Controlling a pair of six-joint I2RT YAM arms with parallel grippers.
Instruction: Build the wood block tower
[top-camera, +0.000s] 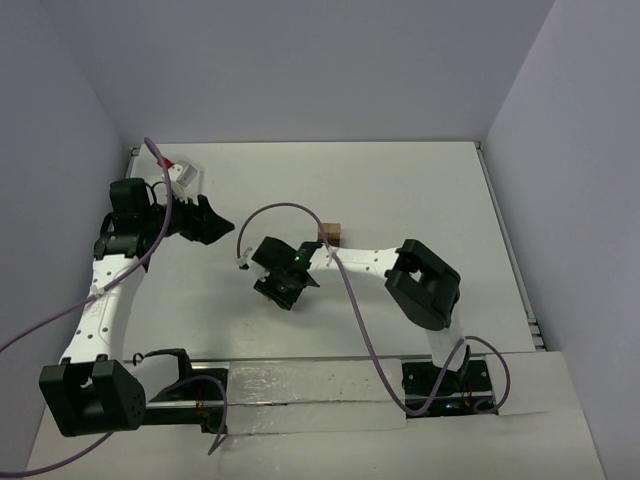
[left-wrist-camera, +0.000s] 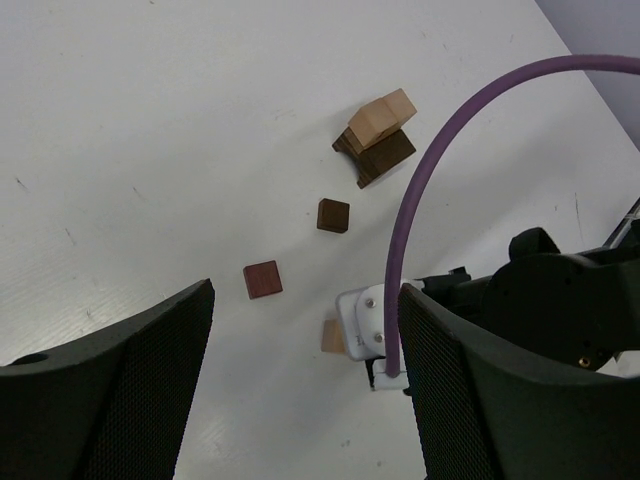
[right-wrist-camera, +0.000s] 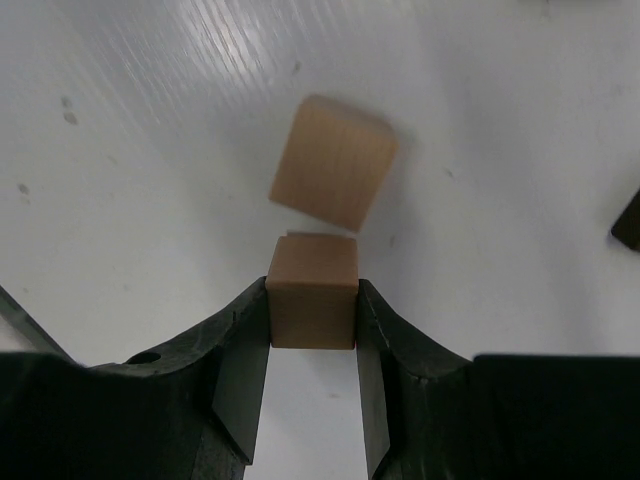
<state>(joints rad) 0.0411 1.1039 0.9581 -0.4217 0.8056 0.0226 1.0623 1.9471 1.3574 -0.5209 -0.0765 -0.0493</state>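
Observation:
The tower (left-wrist-camera: 375, 135) is a small stack of tan cubes on a dark brown arch-shaped block; in the top view it (top-camera: 331, 235) stands mid-table, just behind the right arm. In the left wrist view, a dark brown cube (left-wrist-camera: 333, 215) and a reddish-brown cube (left-wrist-camera: 263, 279) lie loose in front of it, and a tan cube (left-wrist-camera: 332, 337) is partly hidden by the right wrist. My right gripper (right-wrist-camera: 312, 300) is shut on a tan cube (right-wrist-camera: 312, 285), with another tan cube (right-wrist-camera: 332, 175) lying just beyond it. My left gripper (left-wrist-camera: 305, 330) is open and empty, to the left (top-camera: 212, 222) of the blocks.
Purple cables (top-camera: 345, 290) loop over the right arm and along the left arm. The right wrist (left-wrist-camera: 540, 300) fills the lower right of the left wrist view. A metal rail (top-camera: 300, 385) runs along the near edge. Walls close the table at the back and sides.

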